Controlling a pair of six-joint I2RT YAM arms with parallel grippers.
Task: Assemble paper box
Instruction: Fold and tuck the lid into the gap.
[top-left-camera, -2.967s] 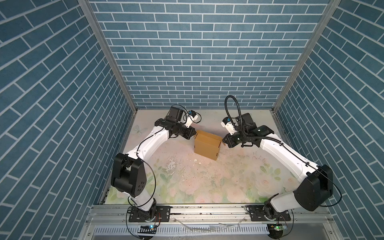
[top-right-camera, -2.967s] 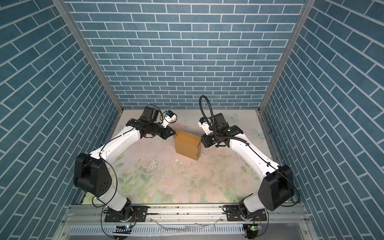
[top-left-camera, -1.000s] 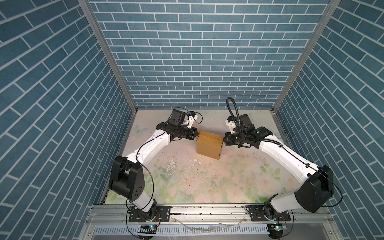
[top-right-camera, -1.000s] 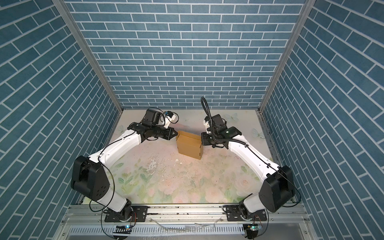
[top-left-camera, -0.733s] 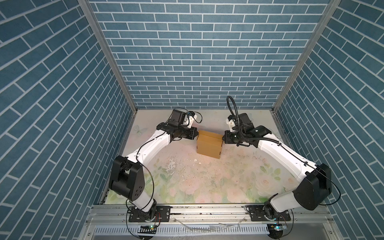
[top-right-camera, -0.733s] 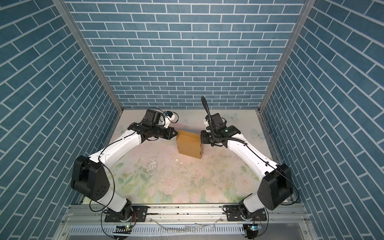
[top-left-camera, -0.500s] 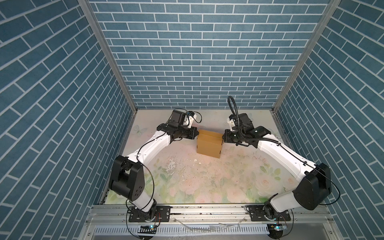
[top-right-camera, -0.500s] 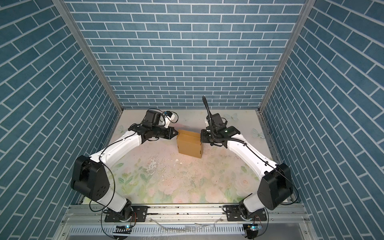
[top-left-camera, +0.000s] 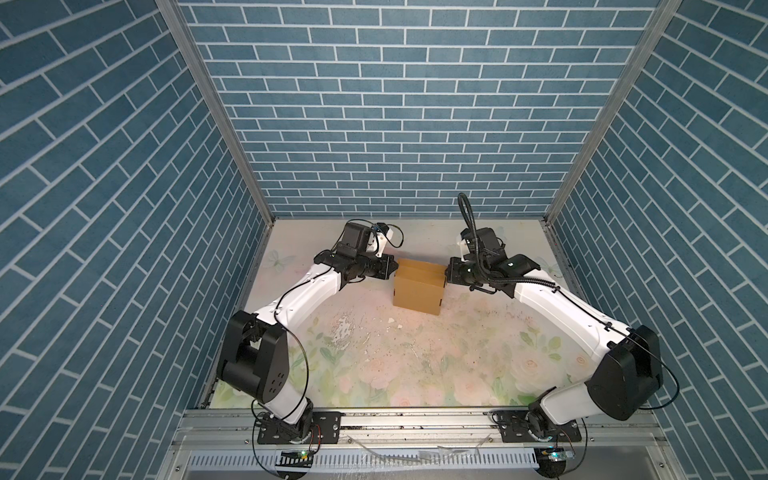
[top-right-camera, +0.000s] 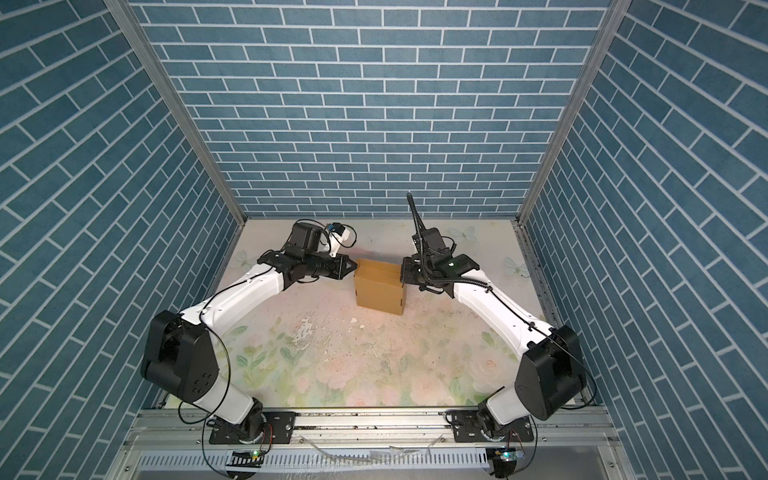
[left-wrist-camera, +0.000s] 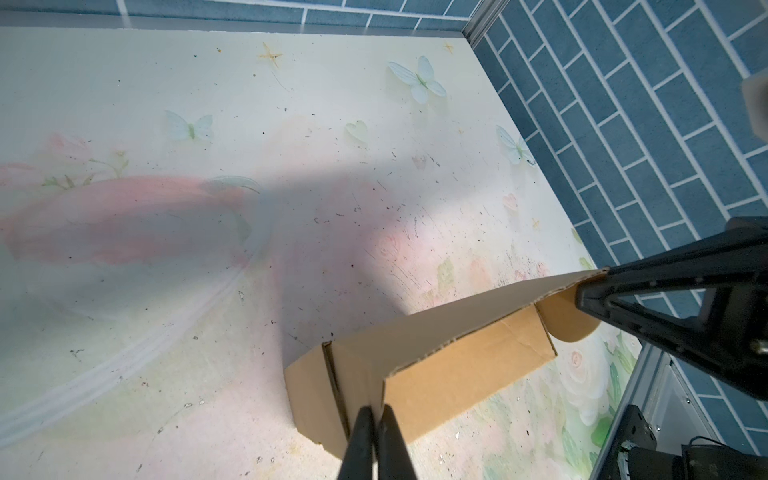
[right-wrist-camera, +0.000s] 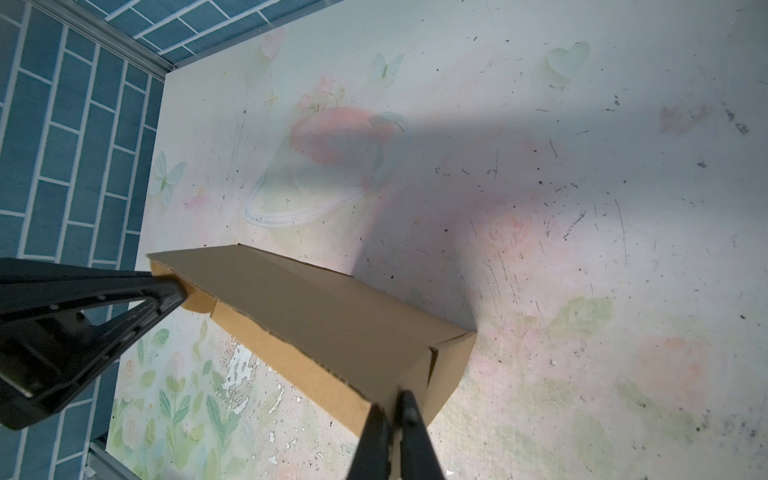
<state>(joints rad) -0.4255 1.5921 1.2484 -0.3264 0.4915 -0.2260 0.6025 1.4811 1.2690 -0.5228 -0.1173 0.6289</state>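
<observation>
The paper box (top-left-camera: 417, 293) (top-right-camera: 380, 295) is a tan cardboard box standing at the back middle of the floral table, its top panel raised. My left gripper (top-left-camera: 392, 268) (top-right-camera: 355, 266) is at its left upper end. In the left wrist view that gripper (left-wrist-camera: 376, 415) is shut on the corner of the raised panel of the box (left-wrist-camera: 457, 365). My right gripper (top-left-camera: 446, 274) (top-right-camera: 401, 272) is at the right upper end. In the right wrist view it (right-wrist-camera: 392, 407) is shut on the opposite corner of the box (right-wrist-camera: 332, 324).
Blue brick walls close in the table on three sides. A scuffed white patch (top-left-camera: 343, 328) and small crumbs (top-left-camera: 390, 331) lie in front of the box. A metal rail (top-left-camera: 415, 428) runs along the front edge by both arm bases.
The box has turned a little squarer to the front and shifted slightly back. My right gripper has turned at the box's right end; the left gripper has barely moved.
</observation>
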